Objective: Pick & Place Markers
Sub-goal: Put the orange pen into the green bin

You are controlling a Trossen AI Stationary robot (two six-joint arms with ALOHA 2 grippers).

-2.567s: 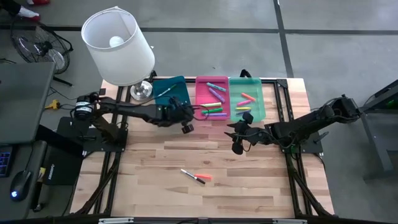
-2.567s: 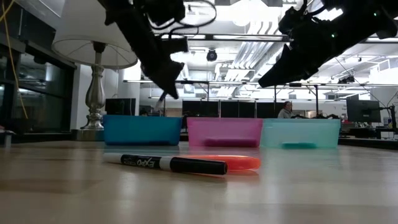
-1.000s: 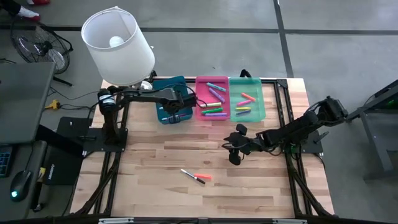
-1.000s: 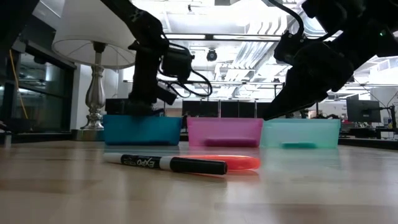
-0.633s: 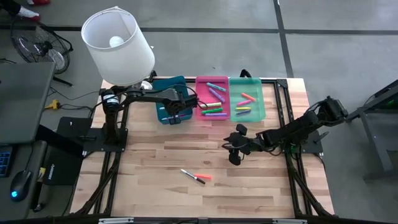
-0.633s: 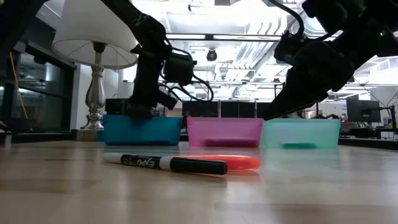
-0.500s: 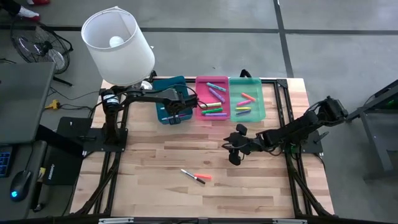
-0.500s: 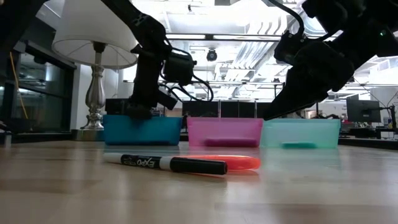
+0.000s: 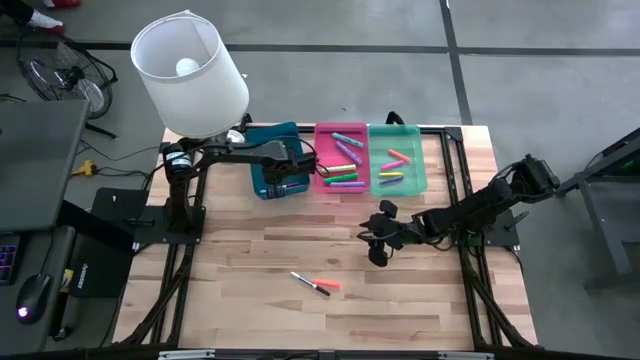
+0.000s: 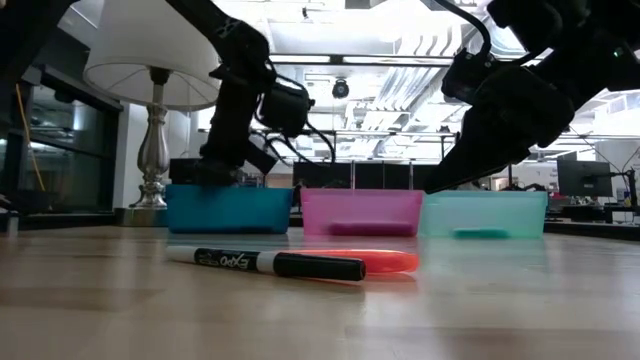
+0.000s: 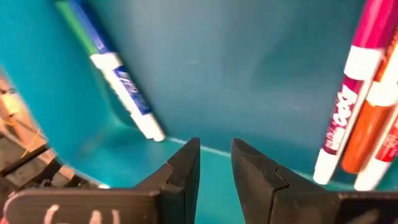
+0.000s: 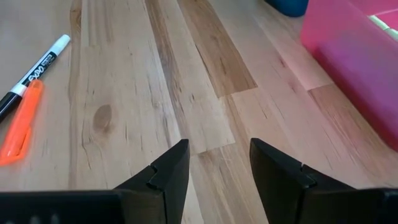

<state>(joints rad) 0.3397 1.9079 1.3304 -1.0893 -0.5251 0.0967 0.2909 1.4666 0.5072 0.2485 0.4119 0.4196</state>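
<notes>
The dark left gripper (image 9: 283, 178) hangs inside the smooth, rectangular teal-blue plastic tray (image 9: 262, 140) at the back of the pale plank-wood table (image 9: 250, 300). In its wrist view the 2 wedge-shaped fingers (image 11: 185, 167) stand a little apart with nothing between them, above the tray's glossy floor. On that floor lie a blue marker and a green marker side by side to one side, and a magenta marker (image 11: 349, 87) touching an orange marker (image 11: 373, 124) to the other side.

The dark right gripper (image 9: 378, 240) hovers over bare table in front of the trays, its fingers (image 12: 168, 171) partly open and empty. On the table near the front lie 2 more markers, touching: a thin black-and-white cylindrical marker with printed lettering (image 10: 265, 263) and a short, translucent orange marker (image 10: 385, 262) just behind it in the low view.

Beside the blue tray sits the pink rectangular plastic tray (image 9: 328, 130), holding several markers in purple, green, yellow and teal, and next to it the translucent green rectangular plastic tray (image 9: 412, 135), holding markers in orange, pink, yellow and blue. A lamp with a white drum shade (image 9: 190, 72) and a turned metal stem stands at the table's back left corner.
</notes>
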